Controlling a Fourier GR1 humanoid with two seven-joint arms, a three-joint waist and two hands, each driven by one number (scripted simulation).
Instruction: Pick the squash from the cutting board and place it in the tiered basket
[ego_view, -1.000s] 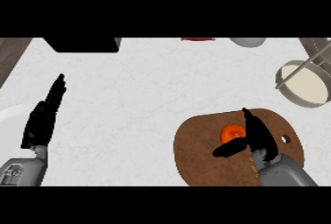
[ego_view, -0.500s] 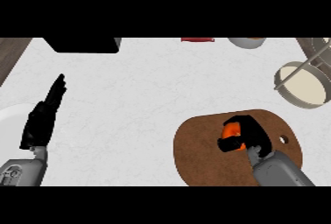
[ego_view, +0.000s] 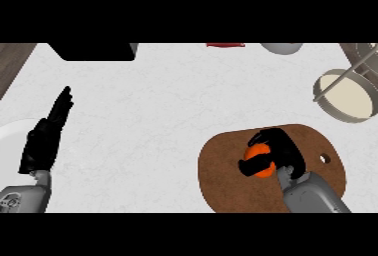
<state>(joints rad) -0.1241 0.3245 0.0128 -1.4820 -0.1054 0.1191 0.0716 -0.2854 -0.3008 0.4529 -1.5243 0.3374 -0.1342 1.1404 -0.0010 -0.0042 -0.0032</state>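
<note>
Gripping the squash (ego_view: 258, 151) over the cutting board (ego_view: 225, 175) with the right hand (ego_view: 286, 152).

Looking steeply down on a white counter (ego_view: 170, 100); at lower right, the round brown board; at upper right, well apart from it, the tiered basket (ego_view: 351, 100) with a pale floor. At the left edge, resting the left hand (ego_view: 44, 142), fingers straight and holding nothing. Curling black fingers and thumb of the right hand round the orange squash, hiding most of it, near the board's middle; hard to tell whether lifted or touching the wood.
</note>
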